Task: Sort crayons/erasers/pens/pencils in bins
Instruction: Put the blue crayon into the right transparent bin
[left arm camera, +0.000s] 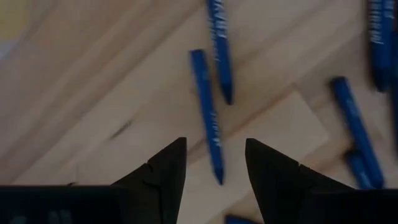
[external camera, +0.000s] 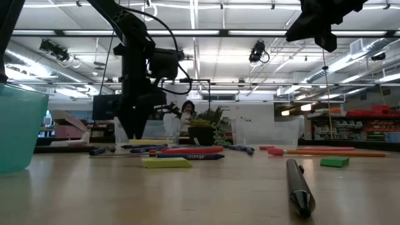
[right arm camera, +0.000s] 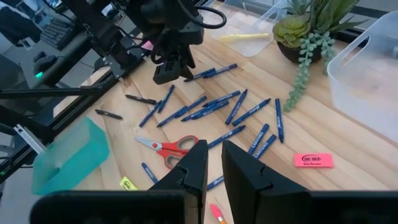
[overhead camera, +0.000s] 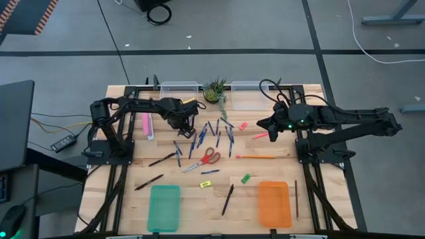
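Note:
Several blue crayons [overhead camera: 212,133] lie scattered on the wooden table near its far middle. My left gripper [left arm camera: 214,149] points straight down over the left end of that scatter, open. Its fingers stand on either side of one blue crayon [left arm camera: 208,118] and a little above it, touching nothing. The same left gripper [right arm camera: 169,74] shows in the right wrist view. My right gripper [right arm camera: 214,163] hangs high at the right of the crayons, its fingers nearly together with nothing between them. Black pens [overhead camera: 228,199] and green [overhead camera: 246,178], yellow [overhead camera: 206,184] and pink erasers [overhead camera: 243,125] lie about.
Red-handled scissors [overhead camera: 207,159] lie just nearer than the crayons. A teal tray [overhead camera: 164,207] and an orange tray [overhead camera: 274,204] sit at the near edge. Two clear tubs [overhead camera: 179,89] [overhead camera: 249,93] flank a potted plant [overhead camera: 216,91] at the far edge. A long pink box [overhead camera: 147,125] lies at left.

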Robot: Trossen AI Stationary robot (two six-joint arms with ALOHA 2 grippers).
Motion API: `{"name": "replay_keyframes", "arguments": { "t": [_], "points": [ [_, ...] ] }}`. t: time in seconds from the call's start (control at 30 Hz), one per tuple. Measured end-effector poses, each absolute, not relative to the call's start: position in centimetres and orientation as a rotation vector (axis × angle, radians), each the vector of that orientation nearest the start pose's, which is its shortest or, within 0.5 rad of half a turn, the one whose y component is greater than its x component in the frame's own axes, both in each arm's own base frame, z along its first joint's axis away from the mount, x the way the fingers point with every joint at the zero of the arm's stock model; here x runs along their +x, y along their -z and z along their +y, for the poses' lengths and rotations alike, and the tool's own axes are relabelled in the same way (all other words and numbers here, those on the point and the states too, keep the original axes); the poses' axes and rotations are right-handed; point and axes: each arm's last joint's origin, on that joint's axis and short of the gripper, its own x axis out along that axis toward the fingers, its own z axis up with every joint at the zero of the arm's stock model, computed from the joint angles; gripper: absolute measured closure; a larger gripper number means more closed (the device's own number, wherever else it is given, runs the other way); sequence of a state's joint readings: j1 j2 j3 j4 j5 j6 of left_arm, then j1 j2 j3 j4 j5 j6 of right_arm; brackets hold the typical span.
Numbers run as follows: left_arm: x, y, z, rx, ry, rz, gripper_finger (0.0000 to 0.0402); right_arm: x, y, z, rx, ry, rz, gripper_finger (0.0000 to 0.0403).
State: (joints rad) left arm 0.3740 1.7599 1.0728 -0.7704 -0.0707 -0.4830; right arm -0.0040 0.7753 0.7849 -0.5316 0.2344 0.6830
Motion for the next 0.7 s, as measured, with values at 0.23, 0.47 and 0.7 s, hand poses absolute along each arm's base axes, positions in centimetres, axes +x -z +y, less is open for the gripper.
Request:
{"name": "replay_keyframes", "arguments": {
  "t": [0.23,0.47,0.7],
  "points": [
    [28.4,-15.4,12.1,-0.598,-0.722,1.348,0.023,15.9,-30.3,-0.7,0.611,0.402,0.416,0.0347],
    [28.8,-14.9,12.2,-0.598,-0.72,1.347,0.023,15.9,-30.3,-0.8,0.62,0.429,0.403,0.0347],
    [29.2,-13.5,11.9,-0.606,-0.701,1.405,0.023,15.9,-30.3,-0.8,0.625,0.431,0.401,0.0347]
  ]
}}
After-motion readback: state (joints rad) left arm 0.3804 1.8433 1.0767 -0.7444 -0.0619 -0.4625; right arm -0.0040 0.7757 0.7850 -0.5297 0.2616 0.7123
